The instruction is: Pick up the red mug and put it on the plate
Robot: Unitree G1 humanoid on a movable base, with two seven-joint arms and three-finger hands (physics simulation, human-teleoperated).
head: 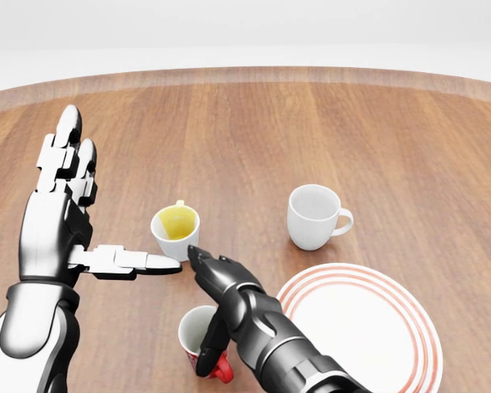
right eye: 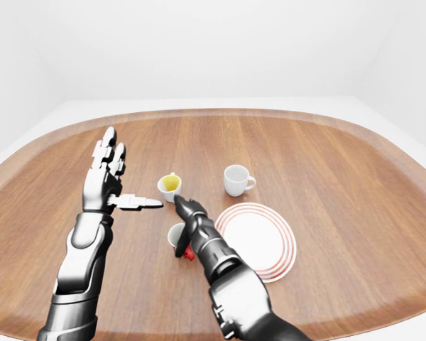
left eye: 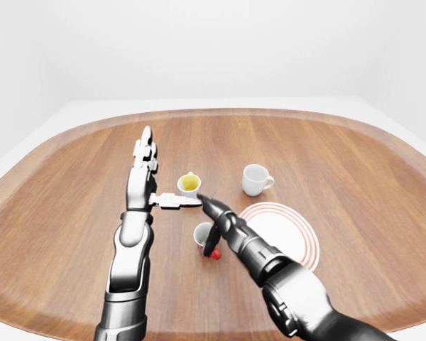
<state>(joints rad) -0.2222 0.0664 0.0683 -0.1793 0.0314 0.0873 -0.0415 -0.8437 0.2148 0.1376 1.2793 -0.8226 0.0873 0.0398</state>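
The red mug (head: 195, 337), white inside, stands upright near the bottom edge of the head view, its handle (head: 222, 372) pointing to the lower right. My dark right hand (head: 204, 313) lies over the mug's right side. Its fingers are stretched out flat above the rim and its thumb (head: 209, 344) hangs down against the mug by the handle; the hand is open. The white plate (head: 413, 315) with red rings lies to the right of the mug, apart from it. My silver left hand (head: 98, 214) stands open at the left, palm flat, thumb pointing right.
A small white cup with a yellow inside (head: 177, 230) stands just above the red mug, next to my left thumb tip. A plain white mug (head: 314, 214) stands above the plate. The round wooden table (head: 254, 131) stretches away to the top of the view.
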